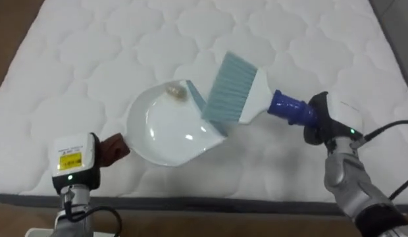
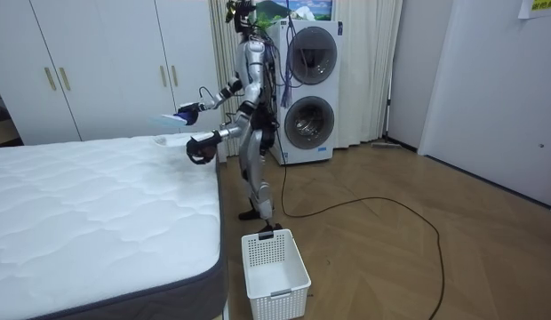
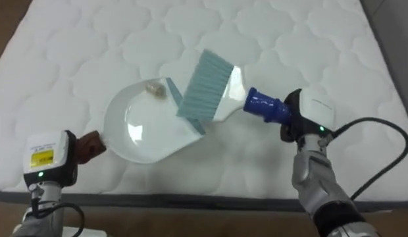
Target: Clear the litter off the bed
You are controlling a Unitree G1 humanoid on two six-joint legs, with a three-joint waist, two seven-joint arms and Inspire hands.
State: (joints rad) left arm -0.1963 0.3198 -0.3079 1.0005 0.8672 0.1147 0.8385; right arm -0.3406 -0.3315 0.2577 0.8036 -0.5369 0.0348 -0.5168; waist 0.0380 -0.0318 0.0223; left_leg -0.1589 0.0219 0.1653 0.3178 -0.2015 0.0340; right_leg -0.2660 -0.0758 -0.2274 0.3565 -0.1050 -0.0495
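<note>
A white dustpan [image 1: 168, 128] with a brown handle rests low over the quilted white mattress [image 1: 92, 46]. A small beige scrap [image 1: 176, 93] lies inside it near its far rim. My left hand [image 1: 76, 161] is at the brown handle [image 1: 114, 147]; its fingers are hidden behind the wrist. My right hand [image 1: 319, 118] is shut on the blue handle of a hand brush [image 1: 233, 92], whose pale blue bristles touch the dustpan's right lip. In the room view I stand at the bed's edge with both arms held out over the mattress [image 2: 80, 204].
The mattress front edge [image 1: 191, 201] runs along the bottom of the eye views. A white slatted basket [image 2: 274, 267] stands on the wooden floor near the bed's corner. Behind me are a stacked washer and dryer [image 2: 307, 89] and white wardrobes [image 2: 98, 67].
</note>
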